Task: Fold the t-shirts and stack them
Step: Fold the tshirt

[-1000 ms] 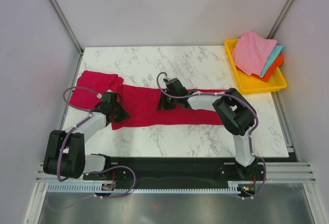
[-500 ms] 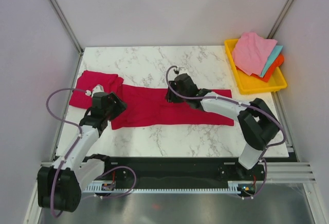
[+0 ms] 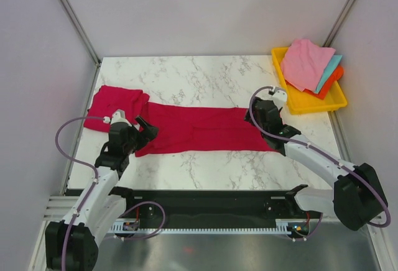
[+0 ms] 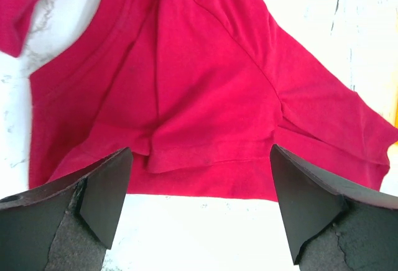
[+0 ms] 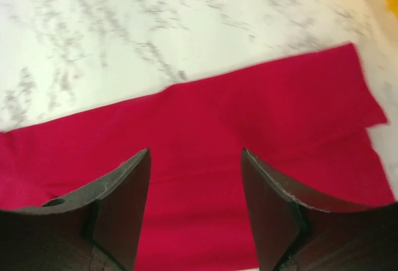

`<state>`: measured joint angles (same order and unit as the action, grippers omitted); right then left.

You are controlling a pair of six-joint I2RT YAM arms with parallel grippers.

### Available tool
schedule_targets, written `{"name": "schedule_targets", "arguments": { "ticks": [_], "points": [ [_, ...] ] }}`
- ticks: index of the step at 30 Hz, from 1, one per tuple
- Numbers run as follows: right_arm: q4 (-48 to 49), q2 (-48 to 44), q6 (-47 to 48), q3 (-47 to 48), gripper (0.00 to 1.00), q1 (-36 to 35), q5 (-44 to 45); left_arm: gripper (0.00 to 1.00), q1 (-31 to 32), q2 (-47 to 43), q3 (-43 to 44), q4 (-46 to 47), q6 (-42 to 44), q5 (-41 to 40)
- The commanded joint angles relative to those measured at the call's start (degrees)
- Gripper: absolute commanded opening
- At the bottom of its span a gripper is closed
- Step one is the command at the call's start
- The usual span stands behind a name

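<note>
One crimson t-shirt (image 3: 199, 128) lies flat as a long folded band across the middle of the marble table. The other red t-shirt (image 3: 115, 100) lies bunched at the far left, touching the band's left end. My left gripper (image 3: 145, 130) hovers at the band's near-left corner. Its jaws stand wide open, with cloth (image 4: 205, 97) ahead and bare marble between the fingertips (image 4: 112, 190). My right gripper (image 3: 253, 114) is over the band's right end, open, with red cloth (image 5: 249, 115) under and between its fingers (image 5: 130, 190). Neither gripper holds anything.
A yellow tray (image 3: 311, 102) stands at the far right corner, holding pink (image 3: 305, 63), teal and orange cloths. Pale walls and frame posts enclose the table on three sides. Bare marble (image 3: 205, 75) lies behind the shirts.
Both grippers went from shut on the cloth to open. The right gripper moved from the band's middle to its right end. The left gripper rose almost straight up.
</note>
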<state>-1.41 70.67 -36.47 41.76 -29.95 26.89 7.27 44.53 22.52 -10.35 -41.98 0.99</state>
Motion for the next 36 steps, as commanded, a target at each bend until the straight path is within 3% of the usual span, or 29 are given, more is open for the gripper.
{"name": "schedule_targets", "arguments": {
  "ticks": [1, 3, 6, 9, 21, 28, 36],
  "points": [
    [-4.0, -2.2, -2.4, -3.7, 0.69, 4.2, 3.3, 0.99, 0.1, 2.3, 0.4, 4.4, -0.1, 3.8],
    [-4.8, -3.2, -3.0, -5.7, 0.71, 6.5, 2.6, 0.97, 0.1, 3.6, 0.6, 4.3, -0.4, 4.8],
    [-7.0, -3.3, -6.2, -7.6, 0.91, 8.0, 6.3, 0.93, 0.1, 4.8, 0.5, 4.2, -1.0, 5.5],
    [-8.8, -2.6, -9.6, -8.8, 0.93, 10.3, 8.1, 0.91, 0.1, 5.0, 0.1, 3.9, -2.4, 4.6],
    [-9.5, 7.9, -15.4, -9.3, 0.88, 14.5, 3.2, 0.89, 0.1, 9.4, -0.7, -0.5, -8.3, 2.5],
    [-7.1, 10.3, -15.5, -10.0, 0.85, 14.6, -0.4, 0.94, 0.8, 2.6, -5.8, -3.7, -11.5, -0.7],
    [-6.3, 9.5, -15.8, -11.3, 0.70, 14.4, -1.1, 0.94, 0.8, 8.9, -5.3, -4.6, -17.1, -4.2]
  ]
}}
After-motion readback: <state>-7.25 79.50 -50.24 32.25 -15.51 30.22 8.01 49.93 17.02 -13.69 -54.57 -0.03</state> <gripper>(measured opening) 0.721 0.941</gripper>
